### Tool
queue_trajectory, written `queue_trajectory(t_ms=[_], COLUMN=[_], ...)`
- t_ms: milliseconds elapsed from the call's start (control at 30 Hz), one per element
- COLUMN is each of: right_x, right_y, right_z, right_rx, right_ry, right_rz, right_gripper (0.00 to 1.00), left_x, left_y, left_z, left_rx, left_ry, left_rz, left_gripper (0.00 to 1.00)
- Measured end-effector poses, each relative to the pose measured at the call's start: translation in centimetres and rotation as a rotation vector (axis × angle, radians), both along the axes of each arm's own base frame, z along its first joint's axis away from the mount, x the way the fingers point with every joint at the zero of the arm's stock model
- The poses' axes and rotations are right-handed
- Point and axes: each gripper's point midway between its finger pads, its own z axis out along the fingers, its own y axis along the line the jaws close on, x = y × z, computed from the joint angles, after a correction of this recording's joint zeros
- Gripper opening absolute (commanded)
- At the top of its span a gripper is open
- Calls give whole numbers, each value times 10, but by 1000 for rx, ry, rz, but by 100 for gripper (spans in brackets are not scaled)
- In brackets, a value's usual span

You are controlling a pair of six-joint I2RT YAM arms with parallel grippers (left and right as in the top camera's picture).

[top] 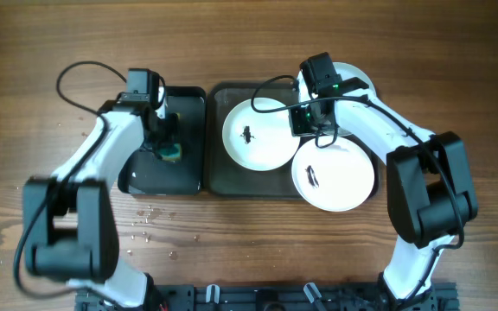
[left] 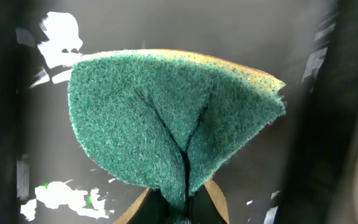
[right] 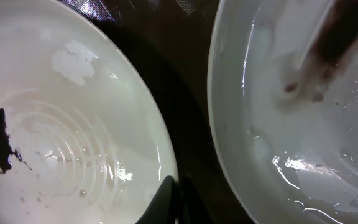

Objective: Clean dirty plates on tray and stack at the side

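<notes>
Two white plates (top: 266, 147) in the tray (top: 223, 181) have dark smudges. Our left tool (left: 182, 208) squeezes the sponge (left: 166, 124); our right tool (right: 174, 202) is closed.

third plate (top: 359, 76) mostly hidden under right arm (top: 374, 121), sponge (top: 174, 153) half covered by left end effector (top: 165, 141)

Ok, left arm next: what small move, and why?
Probably lift the sponge clear of the small black tray toward a smudged plate: the left gripper is shut on it, and that plate shows a dark mark.
</notes>
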Motion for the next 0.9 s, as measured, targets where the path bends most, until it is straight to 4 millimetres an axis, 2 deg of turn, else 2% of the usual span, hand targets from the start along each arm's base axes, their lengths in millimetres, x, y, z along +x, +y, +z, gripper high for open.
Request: queue_trajectory(t_ms=[133,233,367,500,633,900], right_x=[0,0,0,0,0,0], right_y=[0,0,0,0,0,1], right_z=[0,0,0,0,0,0], right_rx=[0,0,0,0,0,5], right_ry=[0,0,0,0,0,1], right_rz=[0,0,0,0,0,1], right_gripper=[4,4,4,4,4,4], left_x=[7,3,-10,-26,-32,-27], left_y=[0,1,2,3,3,3], left_z=[74,126,178,219,235,226], left_rx=[-11,-22,-40,-61,-70,-68], left_ry=[-208,-358,-507,-629,-680,-653], left_rz=[2,2,14,29,34,34], left_gripper=[4,4,4,4,4,4])
